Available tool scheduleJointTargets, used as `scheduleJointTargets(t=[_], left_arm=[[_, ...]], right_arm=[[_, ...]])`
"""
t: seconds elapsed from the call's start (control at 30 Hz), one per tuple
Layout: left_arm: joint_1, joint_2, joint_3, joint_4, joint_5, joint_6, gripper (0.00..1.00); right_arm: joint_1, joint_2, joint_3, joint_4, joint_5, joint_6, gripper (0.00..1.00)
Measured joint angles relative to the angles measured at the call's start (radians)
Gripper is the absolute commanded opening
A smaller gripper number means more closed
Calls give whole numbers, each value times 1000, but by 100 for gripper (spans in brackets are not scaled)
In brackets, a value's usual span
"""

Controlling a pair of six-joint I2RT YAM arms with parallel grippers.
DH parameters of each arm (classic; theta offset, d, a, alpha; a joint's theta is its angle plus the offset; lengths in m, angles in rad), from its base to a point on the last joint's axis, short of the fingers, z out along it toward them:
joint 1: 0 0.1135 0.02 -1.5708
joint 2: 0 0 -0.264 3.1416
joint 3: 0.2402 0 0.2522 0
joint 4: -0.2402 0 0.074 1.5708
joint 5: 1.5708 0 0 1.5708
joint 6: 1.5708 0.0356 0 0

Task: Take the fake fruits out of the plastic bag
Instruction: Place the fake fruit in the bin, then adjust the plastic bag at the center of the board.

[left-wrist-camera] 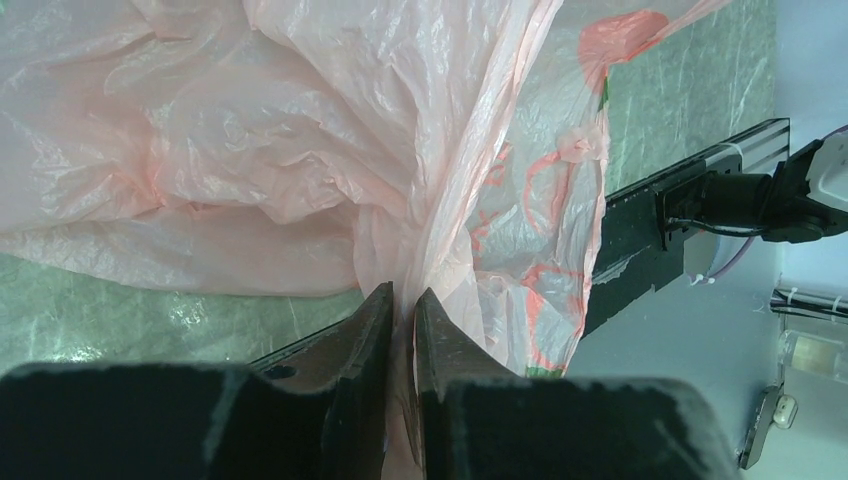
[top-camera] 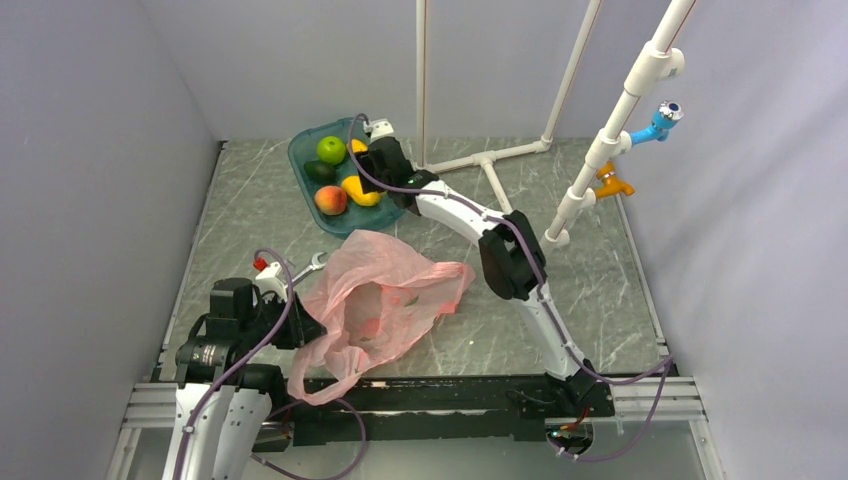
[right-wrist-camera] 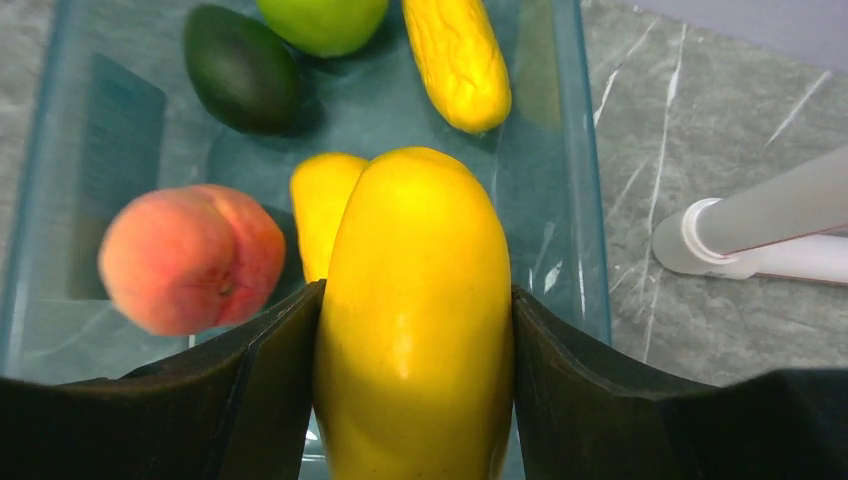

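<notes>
The pink plastic bag [top-camera: 385, 300] lies crumpled on the table's near middle. My left gripper [top-camera: 303, 330] is shut on its near-left edge; the left wrist view shows the film [left-wrist-camera: 250, 130] pinched between the jaws of that gripper [left-wrist-camera: 404, 295]. I see no fruit shape in the bag. My right gripper [top-camera: 368, 178] is over the teal tray [top-camera: 300, 165] at the back. It is shut on the yellow mango [right-wrist-camera: 420, 230], held lengthwise between the fingers of that gripper [right-wrist-camera: 417, 292]. The peach [right-wrist-camera: 190, 255] lies in the tray to its left, and a second yellow fruit [right-wrist-camera: 320, 205] lies behind it.
The tray also holds a green apple [right-wrist-camera: 320, 20], a dark avocado [right-wrist-camera: 240, 65] and a bumpy yellow oblong fruit [right-wrist-camera: 458, 60]. A white pipe frame [top-camera: 490, 160] stands right of the tray, one foot [right-wrist-camera: 700, 235] close to its rim. A slanted pipe [top-camera: 620, 130] stands at the right.
</notes>
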Motion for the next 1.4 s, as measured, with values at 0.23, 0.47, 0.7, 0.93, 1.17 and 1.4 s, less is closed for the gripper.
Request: scheduleJointTargets(t=[0.23,0.47,0.7,0.93,1.17,1.4], left_arm=[[2,0,0,4,3,0,20],[6,0,0,4,8,0,20],[12,0,0,5,8,1,20],[14,2,-4,6,13,6,20],[16,2,-5,7,16,8,20],[16,1,-5,7,15,8,20]], right_arm=[[0,129,177,-138,5,-53,98],[16,28,100,-200,10,-69,96],[134,-506,-441,-166,30,-51,86],[348,-898,-826,-73,13,-10,73],[448,-1124,-1235,57,-77,44,66],[523,-1055,-1272,270,-81,117,58]])
